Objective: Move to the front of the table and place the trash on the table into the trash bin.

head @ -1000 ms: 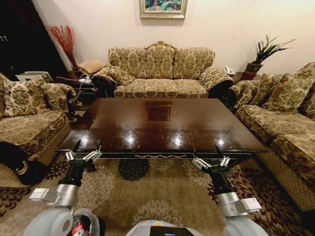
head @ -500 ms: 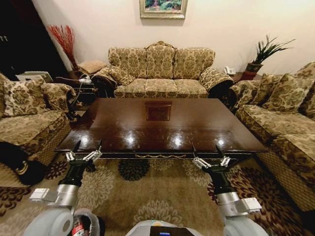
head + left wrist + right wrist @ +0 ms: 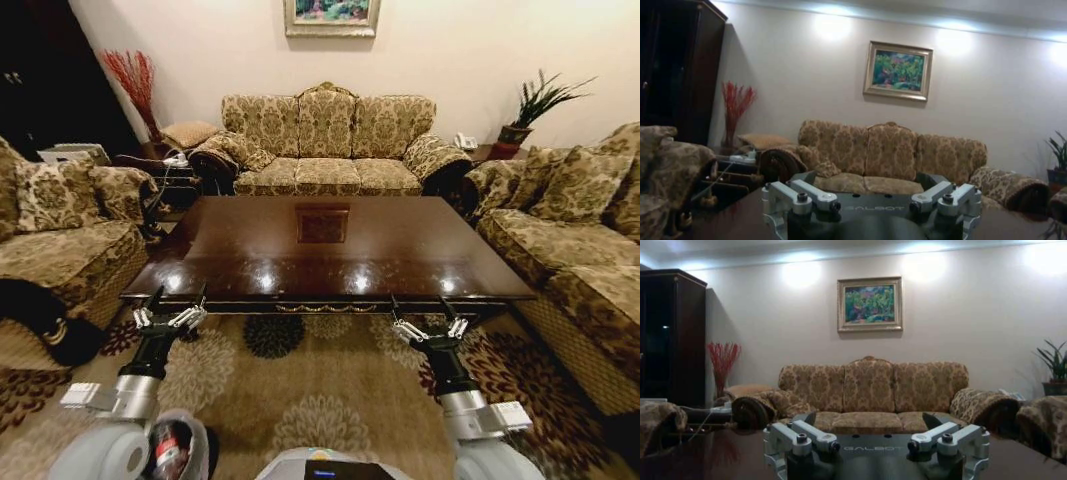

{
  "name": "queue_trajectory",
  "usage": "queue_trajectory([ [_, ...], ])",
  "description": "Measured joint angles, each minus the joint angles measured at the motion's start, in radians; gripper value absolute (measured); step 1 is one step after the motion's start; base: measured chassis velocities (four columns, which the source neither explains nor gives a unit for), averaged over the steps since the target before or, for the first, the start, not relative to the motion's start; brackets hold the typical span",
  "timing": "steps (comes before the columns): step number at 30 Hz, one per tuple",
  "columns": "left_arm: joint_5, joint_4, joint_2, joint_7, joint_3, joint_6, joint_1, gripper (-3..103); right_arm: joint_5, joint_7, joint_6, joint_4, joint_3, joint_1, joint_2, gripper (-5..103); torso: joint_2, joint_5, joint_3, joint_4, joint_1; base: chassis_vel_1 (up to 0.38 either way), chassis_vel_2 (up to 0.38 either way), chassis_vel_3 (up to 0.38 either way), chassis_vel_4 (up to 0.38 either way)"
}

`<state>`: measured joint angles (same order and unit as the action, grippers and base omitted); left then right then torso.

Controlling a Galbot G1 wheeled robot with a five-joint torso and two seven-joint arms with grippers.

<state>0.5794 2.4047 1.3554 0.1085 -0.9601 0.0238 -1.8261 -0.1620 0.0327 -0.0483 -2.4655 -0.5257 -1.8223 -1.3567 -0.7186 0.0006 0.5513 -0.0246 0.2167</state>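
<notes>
Both grippers, left (image 3: 170,310) and right (image 3: 428,320), hang spread wide and empty before the table's (image 3: 330,255) near edge; driving closer risks striking it.

Both end effectors (image 3: 170,305) (image 3: 430,315) forward, fingers spread

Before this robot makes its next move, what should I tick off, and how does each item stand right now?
1. Table top free of trash: ok, bare glossy wood.
2. Left end effector open and empty: ok, at the table's front edge.
3. Right end effector open and empty: ok, at the same edge.
4. Trash bin beside the left arm holds trash: ok, something red-labelled lies inside.
5. All trash binned: cannot tell.
</notes>
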Motion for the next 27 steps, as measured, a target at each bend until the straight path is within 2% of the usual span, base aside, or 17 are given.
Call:
queue_trajectory([
  [4,0.0,0.0,0.0,0.0,0.0,0.0,0.0,100,0.0,0.0,0.0,0.0,0.0,0.0,0.0,100,0.0,-0.0011,0.0,-0.0004,0.0,0.27,-0.298,-0.27,0.302],
  [8,0.0,0.0,0.0,0.0,0.0,0.0,0.0,100,-0.001,0.0,0.0,0.001,0.0,0.001,0.0,100,0.0,0.0,0.0,-0.0001,0.0,0.329,-0.288,-0.329,0.288],
  [10,0.0,-0.001,0.0,0.0,0.0,0.0,0.0,100,-0.001,0.0,0.0,0.001,0.0,0.001,0.0,100,0.0,-0.0011,0.0,0.0,0.0,0.325,-0.363,-0.353,0.337],
  [19,0.0,-0.001,0.0,0.0,0.0,0.0,-0.001,100,-0.001,0.0,0.0,0.001,0.0,0.0,0.0,100,0.0,-0.0006,0.0,-0.0002,-0.001,0.33,-0.319,-0.313,0.325],
  [27,0.0,-0.001,0.0,0.0,0.0,0.0,0.0,100,-0.001,0.0,0.0,0.001,0.0,0.001,0.0,100,0.001,-0.0007,0.001,-0.0002,0.001,0.024,-0.014,-0.039,0.024],
])
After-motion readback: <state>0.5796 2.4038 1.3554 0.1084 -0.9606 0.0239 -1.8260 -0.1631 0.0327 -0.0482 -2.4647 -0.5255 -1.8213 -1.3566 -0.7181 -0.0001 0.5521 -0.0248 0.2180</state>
